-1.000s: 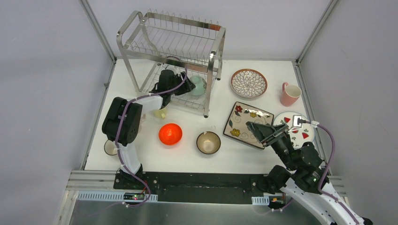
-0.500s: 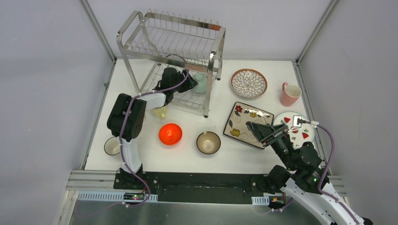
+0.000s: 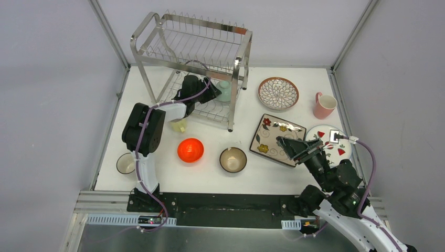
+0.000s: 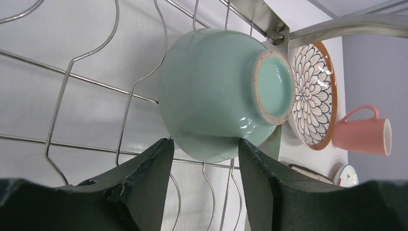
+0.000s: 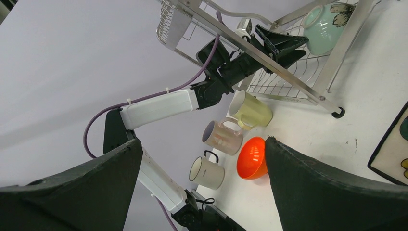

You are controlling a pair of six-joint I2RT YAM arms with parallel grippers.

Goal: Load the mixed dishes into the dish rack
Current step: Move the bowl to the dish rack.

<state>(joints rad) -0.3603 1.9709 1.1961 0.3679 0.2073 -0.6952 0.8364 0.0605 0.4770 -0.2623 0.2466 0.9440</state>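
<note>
Nearest the bases, the right gripper (image 3: 290,145) hangs with its jaws spread wide and nothing between them, over the right side of the square plate (image 3: 270,134). That plate lies flat on the table, so a grab here could skid it into the white plate (image 3: 338,146) just beside it.

Mid-table, the tan bowl (image 3: 233,159) and orange bowl (image 3: 190,150) wait, not yet loaded. The yellow-green mug (image 3: 180,126) stands upright right by the rack's front edge, under the left forearm. A careless pull-back could knock it.

Now into the rack (image 4: 356,25). The left gripper (image 4: 204,149) is on the lower shelf, jaws half spread either side of the mint bowl (image 4: 211,91). Whether they pinch it or merely flank it, I can't tell.

The bowl lies upside down on the wires, foot facing up. Here's the danger: a round bowl turned upside down may tip or slide once the fingers leave. A fingertip could also hook a shelf wire and drag the bowl out with it.
</note>
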